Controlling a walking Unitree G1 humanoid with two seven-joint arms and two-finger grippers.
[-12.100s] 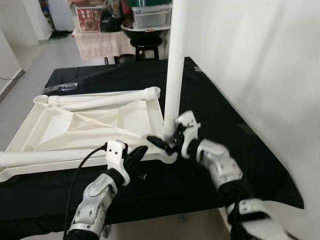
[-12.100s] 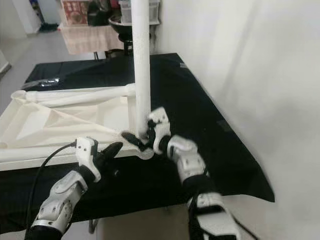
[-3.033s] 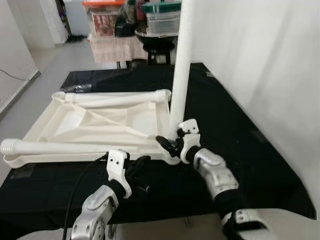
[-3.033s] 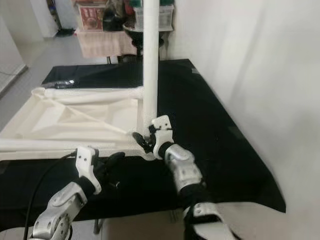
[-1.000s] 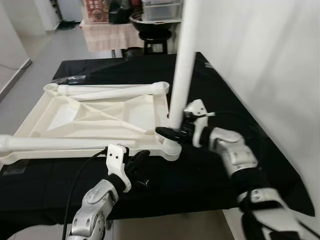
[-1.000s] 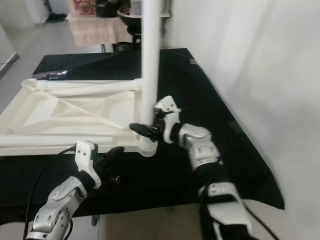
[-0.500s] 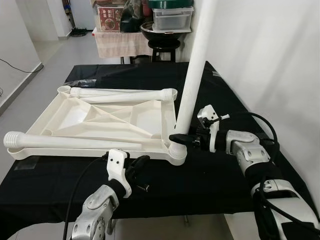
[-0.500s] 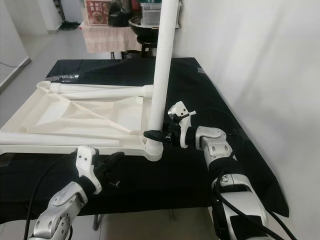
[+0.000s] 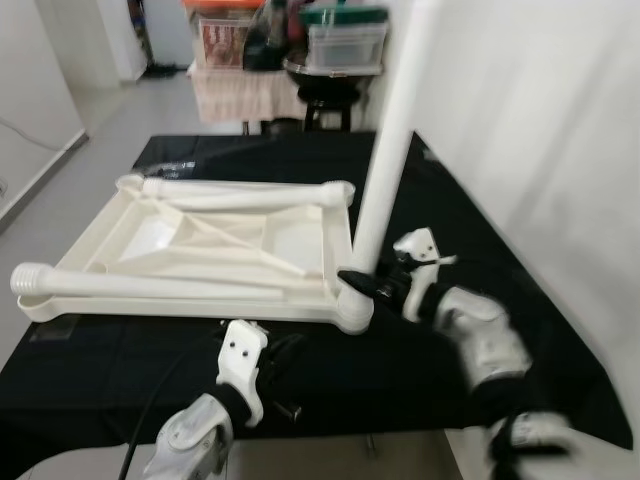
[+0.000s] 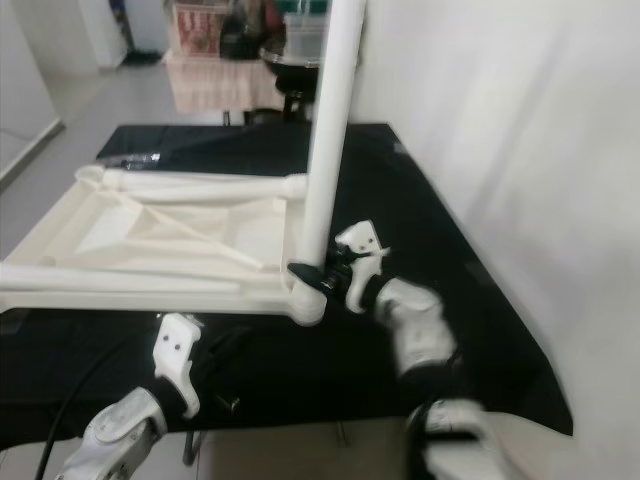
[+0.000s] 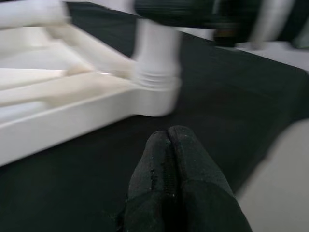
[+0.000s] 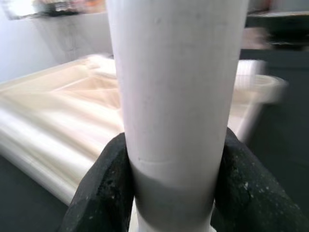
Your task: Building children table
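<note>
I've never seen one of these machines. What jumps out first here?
A tall white table leg stands upright at the near right corner of an upturned white tabletop lying on a black cloth. The right tool clamps that leg near its base. The left tool hovers shut above the cloth, near the tabletop's front edge.

Readable text: none that I can make out from here.
Red box (image 9: 214, 38) on the far shelf: there's a printed front, but it's too blurred for me to read a word.
White tabletop (image 9: 190, 245) on my surface: plain plastic, no marking I can read.
Upright leg (image 12: 176, 96) in my right tool (image 12: 174, 186): bare white, no lettering.
</note>
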